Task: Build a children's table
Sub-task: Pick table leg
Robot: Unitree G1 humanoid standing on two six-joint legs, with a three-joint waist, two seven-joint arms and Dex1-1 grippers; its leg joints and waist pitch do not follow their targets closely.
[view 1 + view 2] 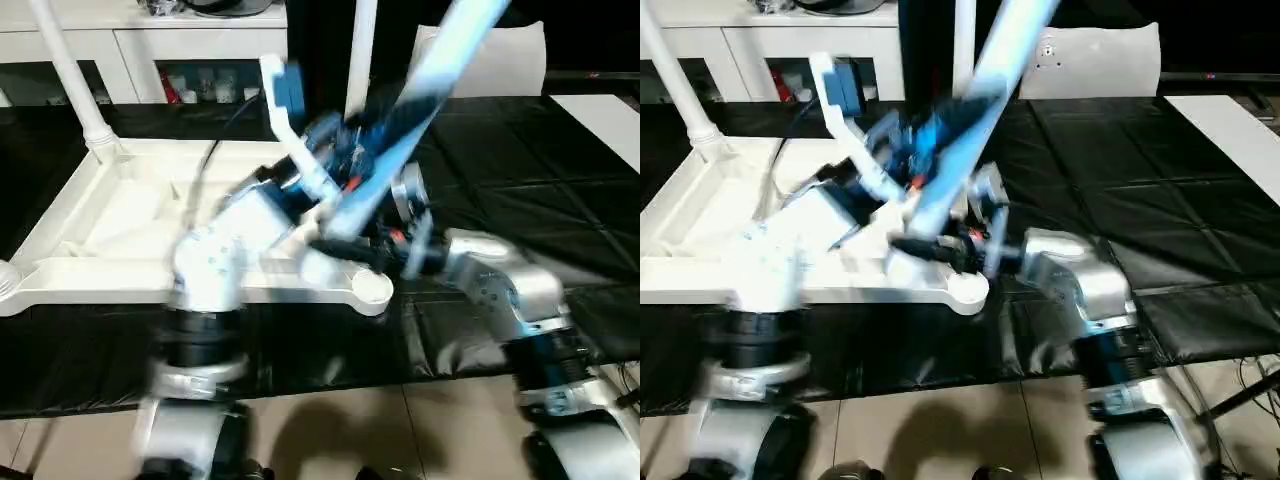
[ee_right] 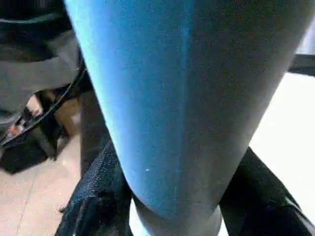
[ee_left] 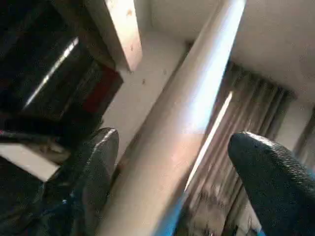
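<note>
While upturned, ribbed white tabletop [image 1: 120, 215] bears upright leg [image 1: 70, 75].

left arm [image 1: 215, 265] motion-blurred; tilted leg [image 1: 420, 100] cut off by the top edge, lower end visible just below right gripper's fingers

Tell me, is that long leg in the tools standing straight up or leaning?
Leaning. The leg slants up toward the right from the table top's near corner, unlike the upright leg behind.

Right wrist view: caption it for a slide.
Right gripper clamps a table leg between its two black fingers.
</note>
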